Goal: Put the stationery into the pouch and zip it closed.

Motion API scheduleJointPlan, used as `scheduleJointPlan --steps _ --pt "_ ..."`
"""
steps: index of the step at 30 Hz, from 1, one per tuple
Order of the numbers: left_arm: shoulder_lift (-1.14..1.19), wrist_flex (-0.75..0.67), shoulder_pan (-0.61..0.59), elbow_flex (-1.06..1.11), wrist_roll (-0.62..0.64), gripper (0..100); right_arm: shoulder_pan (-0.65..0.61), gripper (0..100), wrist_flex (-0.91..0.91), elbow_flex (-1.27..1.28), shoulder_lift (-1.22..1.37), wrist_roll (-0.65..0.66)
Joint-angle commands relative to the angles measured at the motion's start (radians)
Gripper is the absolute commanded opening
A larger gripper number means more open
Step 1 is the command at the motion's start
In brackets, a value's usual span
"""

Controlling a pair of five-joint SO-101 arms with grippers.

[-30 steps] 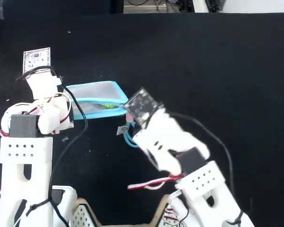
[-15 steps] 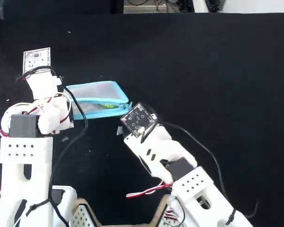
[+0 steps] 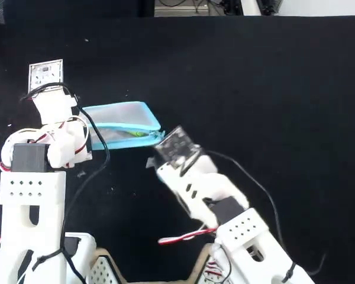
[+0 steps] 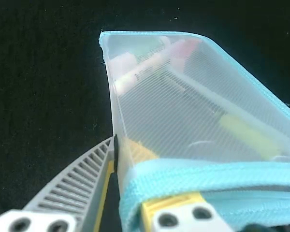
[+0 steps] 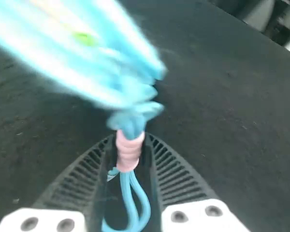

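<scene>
The pouch (image 3: 121, 121) is held up above the black table (image 3: 254, 89), between the two arms and nearer to the left one. It is of half-clear material with a light blue edge and a light blue zip band. The stationery (image 4: 150, 60) is inside it. In the left wrist view, white and pink pens show through the wall at the far end, and a yellow piece (image 4: 246, 133) lies nearer the zip band. If the zip is fully closed, I cannot tell.

The left gripper (image 4: 130, 193) grasps one end of the pouch; its jaws are pressed on the wall and the blue band there. At the other end, the right gripper (image 5: 129, 142) is clenched on the pull cord (image 5: 130, 203), a thin blue loop with a pink bead (image 5: 129, 151), and the bead sits just between the jaws. In the right wrist view the pouch (image 5: 87, 53) is directly ahead of this gripper, touching the cord.
</scene>
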Motion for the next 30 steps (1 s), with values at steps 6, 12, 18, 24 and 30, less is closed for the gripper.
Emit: scheduleJointPlan --steps 6,12,18,24,30 --pt "-0.003 -0.002 0.002 -0.002 -0.006 3 0.127 1.0 -0.017 -0.042 -0.025 -0.115" --pt "-0.003 -0.002 0.002 -0.002 -0.006 3 0.081 1.0 0.147 -0.101 -0.117 -0.12" --pt "-0.003 -0.002 0.005 -0.004 -0.006 3 -0.011 1.0 0.454 -0.289 -0.355 -0.04" --pt "-0.005 0.0 0.007 -0.008 -0.006 3 -0.129 1.0 0.462 -0.377 -0.34 0.029" --pt "-0.005 0.0 0.004 -0.01 -0.006 3 -0.181 1.0 0.462 -0.549 -0.202 0.029"
